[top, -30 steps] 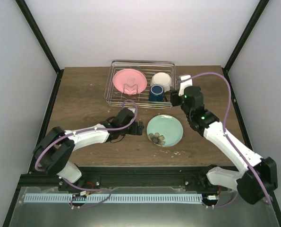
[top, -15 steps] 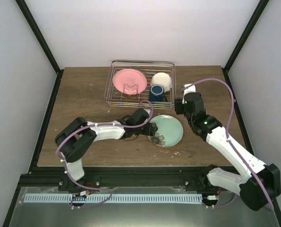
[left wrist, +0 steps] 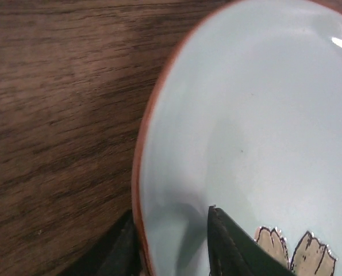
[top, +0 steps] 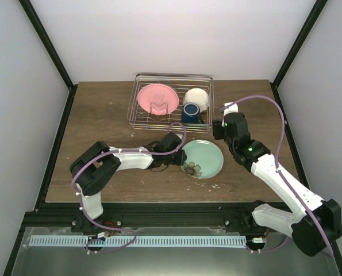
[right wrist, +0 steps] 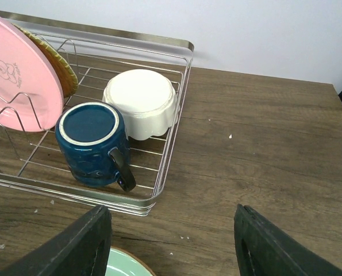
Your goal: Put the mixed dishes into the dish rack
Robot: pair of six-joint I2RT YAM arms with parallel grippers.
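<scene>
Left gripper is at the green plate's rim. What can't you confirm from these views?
Grip: the left gripper straddles the mint-green plate rim, but contact is not discernible in the left wrist view, and its own body hides it from above.
Yellow-lime plate: mostly behind the pink plate, right wrist view.
Dish rack left end: cut off by that view's edge.

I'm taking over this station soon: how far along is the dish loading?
Done: the pink plate, a yellow-lime plate behind it, the white bowl and the blue mug sit in the dish rack.
In hand: the left gripper straddles the rim of the mint-green plate on the table, not visibly clamped.
Left: lifting that plate into the rack.
The right gripper hangs open and empty.
</scene>
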